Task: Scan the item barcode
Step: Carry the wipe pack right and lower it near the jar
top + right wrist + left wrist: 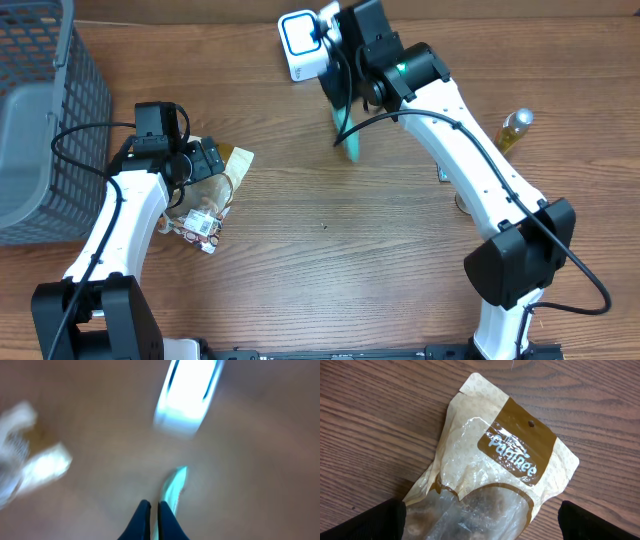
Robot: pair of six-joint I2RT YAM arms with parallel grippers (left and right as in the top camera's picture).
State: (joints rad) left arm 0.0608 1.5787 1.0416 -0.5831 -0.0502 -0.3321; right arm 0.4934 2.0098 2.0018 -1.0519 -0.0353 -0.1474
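Observation:
My right gripper point(341, 104) is shut on a thin teal packet point(350, 142), which hangs edge-on just below the white and blue barcode scanner point(300, 42) at the back of the table. The right wrist view is blurred; it shows the two dark fingers point(144, 519) pressed together, the teal packet point(174, 486) beside them and the scanner point(188, 399) ahead. My left gripper point(198, 162) is open over a tan and clear "Pantree" pouch point(505, 455). The pouch's lower end lies between its wide-spread fingers point(375, 522), which do not touch it.
A grey mesh basket point(40, 120) stands at the far left. The pouch's printed label point(200, 226) lies beside the left arm. A yellow bottle point(513, 130) stands at the right, beyond the right arm.

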